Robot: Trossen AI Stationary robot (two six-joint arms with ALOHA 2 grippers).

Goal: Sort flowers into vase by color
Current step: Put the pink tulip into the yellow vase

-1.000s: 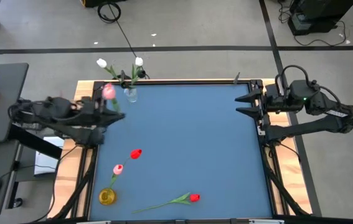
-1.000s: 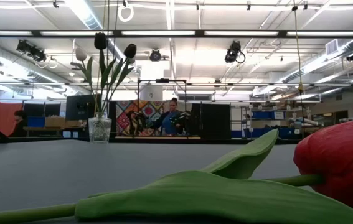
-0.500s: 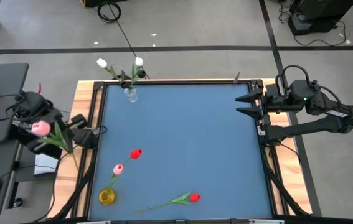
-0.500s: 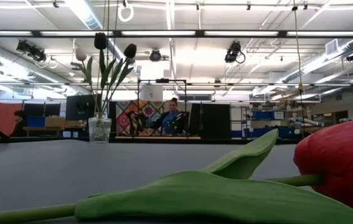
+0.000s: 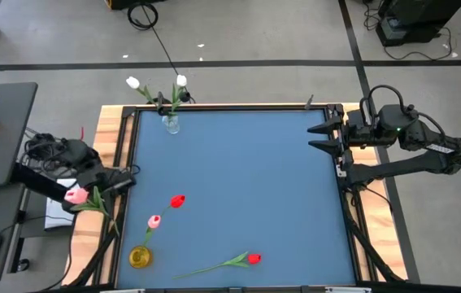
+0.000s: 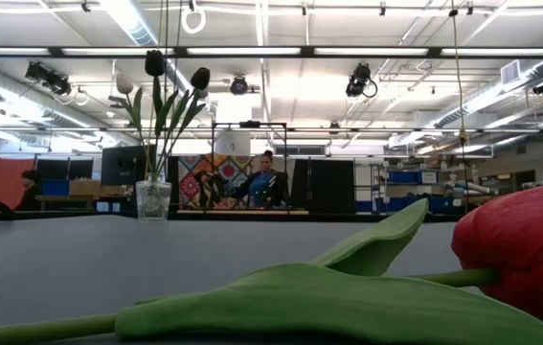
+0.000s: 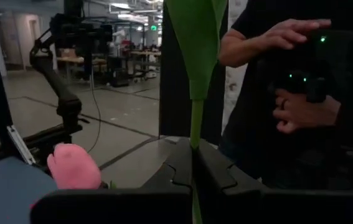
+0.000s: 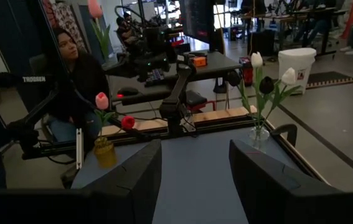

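- The left gripper [image 5: 100,189] sits off the table's left edge, pinched tight on the green stem of a pink tulip [image 5: 75,195] whose head points away from the blue table [image 5: 238,171]
- The right gripper [image 5: 319,135] waits at the table's right edge, fingers spread, holding nothing
- A clear vase [image 5: 170,124] at the far left corner holds white tulips [image 5: 181,80]
- A yellow vase [image 5: 139,257] at the near left corner holds a pink flower [image 5: 154,220] and a red flower [image 5: 177,200]
- A red tulip [image 5: 253,259] lies flat near the front edge
- A person's hands [image 7: 304,109] show in the left wrist view

Eight tulips [image 5: 253,259], two vases [image 5: 139,257], two arms [image 5: 413,165].
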